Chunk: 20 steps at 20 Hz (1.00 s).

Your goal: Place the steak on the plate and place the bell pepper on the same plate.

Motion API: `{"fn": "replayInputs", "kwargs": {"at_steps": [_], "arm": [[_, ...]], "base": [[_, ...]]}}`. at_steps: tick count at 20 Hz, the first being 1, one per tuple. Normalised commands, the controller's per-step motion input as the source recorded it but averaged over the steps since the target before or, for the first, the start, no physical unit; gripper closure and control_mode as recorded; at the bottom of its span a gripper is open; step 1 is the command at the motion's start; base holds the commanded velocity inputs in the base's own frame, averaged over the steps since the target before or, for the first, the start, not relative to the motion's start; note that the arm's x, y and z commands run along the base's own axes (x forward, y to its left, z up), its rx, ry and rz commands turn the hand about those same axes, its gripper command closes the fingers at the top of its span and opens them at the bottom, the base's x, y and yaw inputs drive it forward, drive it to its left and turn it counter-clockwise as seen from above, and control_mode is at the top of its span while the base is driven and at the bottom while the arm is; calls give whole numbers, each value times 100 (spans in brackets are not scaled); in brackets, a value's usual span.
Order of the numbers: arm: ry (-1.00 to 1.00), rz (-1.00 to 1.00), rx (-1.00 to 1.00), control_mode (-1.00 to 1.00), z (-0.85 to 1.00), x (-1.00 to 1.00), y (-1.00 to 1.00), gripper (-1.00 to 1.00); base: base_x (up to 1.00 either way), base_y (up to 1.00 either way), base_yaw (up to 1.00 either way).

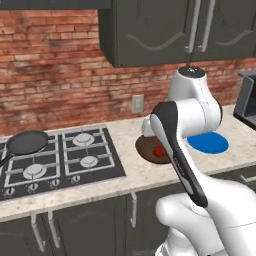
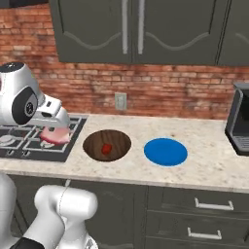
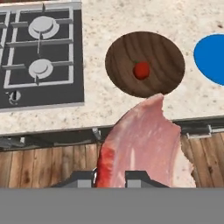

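Left base view: arm blocks much of the scene; bell pepper (image 1: pixel 159 150) sits on the round wooden board (image 1: pixel 150 148), and the blue plate (image 1: pixel 208 143) lies on the worktop (image 1: pixel 130 172) just right of the board, stove w/ black frying pan (image 1: pixel 27 141) far left. Right base view: hand (image 2: pixel 55 134) hangs in front of the worktop, short of its front edge, pinching the steak (image 2: pixel 55 136), which dangles pink below it; board w/ pepper lies ahead of it, plate to the right of that, empty. So plate is ahead and to the hand's right, w/ the board straight ahead. Hand view: fingers pressed onto the steak's near end, the slab's long axis running away from the cam, tip pointing toward the board; plate's edge shows at upper right. Judgement: next move is a carry forward and to the right, then a drop onto the plate; pepper afterwards.
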Motion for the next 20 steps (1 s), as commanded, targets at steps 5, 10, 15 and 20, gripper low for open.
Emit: {"fn": "replayInputs", "kwargs": {"at_steps": [5, 10, 15, 20], "arm": [[0, 0, 0, 100, 0, 0, 0, 100], [0, 0, 0, 100, 0, 0, 0, 100], [0, 0, 0, 100, 0, 0, 0, 100], [0, 0, 0, 100, 0, 0, 0, 100]], "base": [[18, -100, 0], [45, -100, 0], [51, -54, 0], [24, -37, 0]]}}
